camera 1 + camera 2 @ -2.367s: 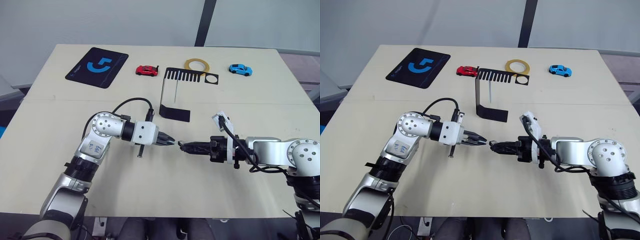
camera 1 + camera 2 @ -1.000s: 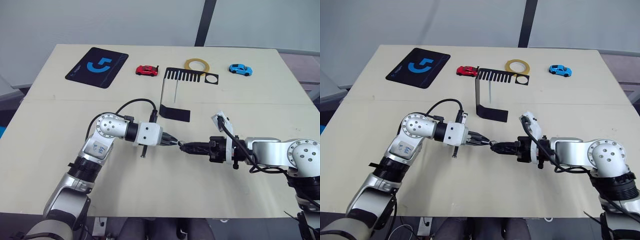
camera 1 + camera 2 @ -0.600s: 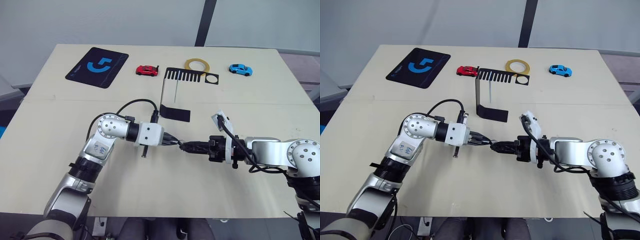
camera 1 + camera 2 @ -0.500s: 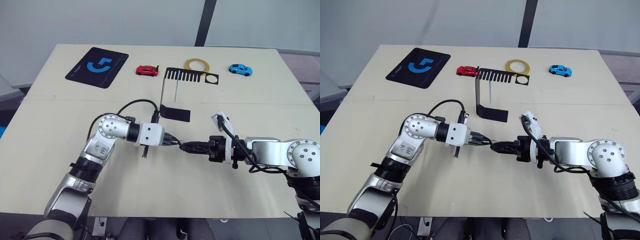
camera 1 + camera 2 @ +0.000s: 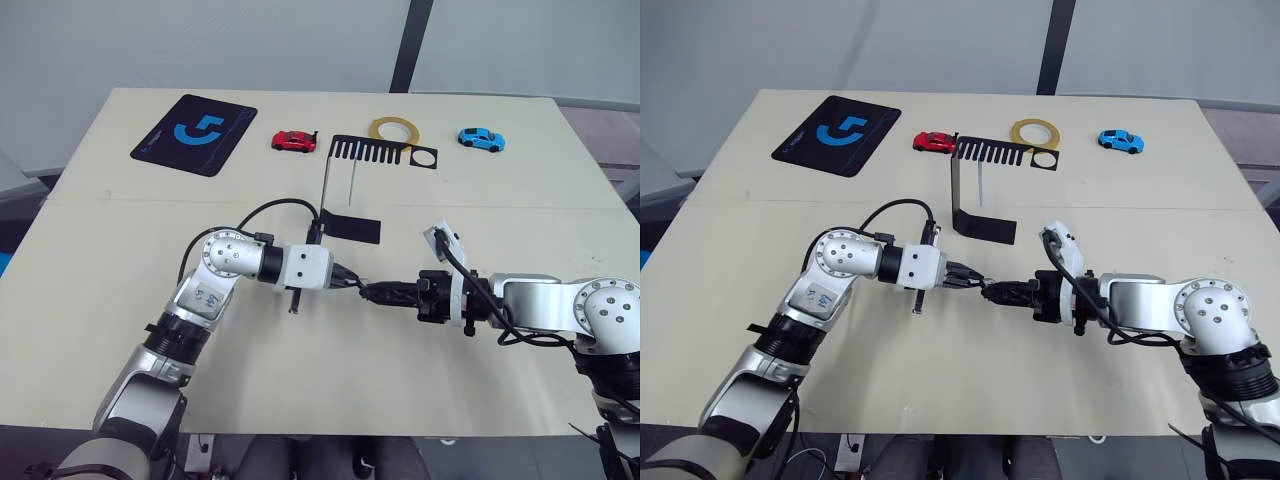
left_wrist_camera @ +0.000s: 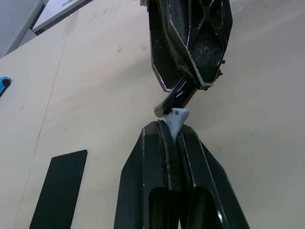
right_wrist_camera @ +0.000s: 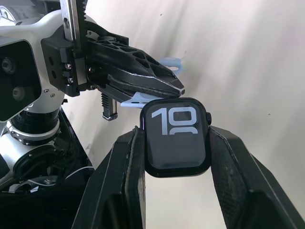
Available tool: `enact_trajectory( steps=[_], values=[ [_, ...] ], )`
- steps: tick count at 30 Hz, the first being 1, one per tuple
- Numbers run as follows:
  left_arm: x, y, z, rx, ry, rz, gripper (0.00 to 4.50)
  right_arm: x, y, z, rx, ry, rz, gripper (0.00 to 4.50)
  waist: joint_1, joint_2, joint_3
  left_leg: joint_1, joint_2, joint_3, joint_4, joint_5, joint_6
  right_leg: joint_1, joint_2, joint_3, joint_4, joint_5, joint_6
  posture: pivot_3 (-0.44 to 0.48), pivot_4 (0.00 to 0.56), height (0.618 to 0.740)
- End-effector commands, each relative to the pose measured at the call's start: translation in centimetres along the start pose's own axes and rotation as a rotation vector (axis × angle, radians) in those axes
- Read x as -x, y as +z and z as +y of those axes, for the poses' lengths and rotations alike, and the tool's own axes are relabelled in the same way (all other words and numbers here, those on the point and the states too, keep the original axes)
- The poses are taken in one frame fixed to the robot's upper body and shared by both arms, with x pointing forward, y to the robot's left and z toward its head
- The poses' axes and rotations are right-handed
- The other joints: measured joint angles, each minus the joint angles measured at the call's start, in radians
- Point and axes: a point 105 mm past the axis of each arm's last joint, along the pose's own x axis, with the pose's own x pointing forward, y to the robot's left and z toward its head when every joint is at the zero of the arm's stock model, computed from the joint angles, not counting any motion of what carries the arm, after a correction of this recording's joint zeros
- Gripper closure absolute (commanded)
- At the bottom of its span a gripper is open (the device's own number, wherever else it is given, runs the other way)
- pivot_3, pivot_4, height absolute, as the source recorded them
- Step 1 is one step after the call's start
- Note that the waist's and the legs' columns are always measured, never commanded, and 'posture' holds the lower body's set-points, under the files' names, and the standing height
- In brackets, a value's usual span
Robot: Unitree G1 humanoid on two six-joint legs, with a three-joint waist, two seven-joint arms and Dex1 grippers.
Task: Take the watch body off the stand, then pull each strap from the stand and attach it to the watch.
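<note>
My right gripper (image 5: 373,293) is shut on the watch body (image 7: 176,136), a black rounded-square case whose screen shows white digits. From the left, my left gripper (image 5: 349,284) is shut on a pale grey-blue strap (image 6: 177,119). The strap's tip touches the edge of the watch body. Both grippers meet tip to tip over the middle of the table. The black stand (image 5: 350,228) is behind them, with a second thin pale strap (image 5: 353,185) hanging from its slotted top plate.
Along the back of the table lie a black mouse pad with a blue logo (image 5: 194,133), a red toy car (image 5: 293,141), a yellow tape roll (image 5: 394,129) and a blue toy car (image 5: 480,139). The stand is just behind the left gripper's wrist.
My left gripper has moved right with the strap, closing the gap to the right gripper. The strap's tip now meets the watch body. The right arm has barely moved.
</note>
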Motion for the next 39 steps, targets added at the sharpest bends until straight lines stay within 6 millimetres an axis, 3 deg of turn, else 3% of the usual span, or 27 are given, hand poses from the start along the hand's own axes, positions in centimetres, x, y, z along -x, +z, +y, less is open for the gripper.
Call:
enact_trajectory(
  steps=[1, 39],
  values=[
    [-0.78, 1.54, 0.72, -0.055, 0.007, -0.034, 4.50, -0.24, -0.06, 2.21, 0.053, 0.086, 0.006, 2.98, 0.000, 0.000, 0.000, 0.000, 0.000, 0.000, 0.000, 0.000, 0.000, 0.000, 0.000, 0.000, 0.000, 0.000, 0.000, 0.000, 0.150, 0.732],
    [-1.55, 1.61, 0.96, -0.038, 0.005, -0.020, 4.50, -0.50, 0.38, 2.17, 0.073, 0.062, -0.007, 2.98, 0.000, 0.000, 0.000, 0.000, 0.000, 0.000, 0.000, 0.000, 0.000, 0.000, 0.000, 0.000, 0.000, 0.000, 0.000, 0.000, 0.150, 0.732]
  ],
)
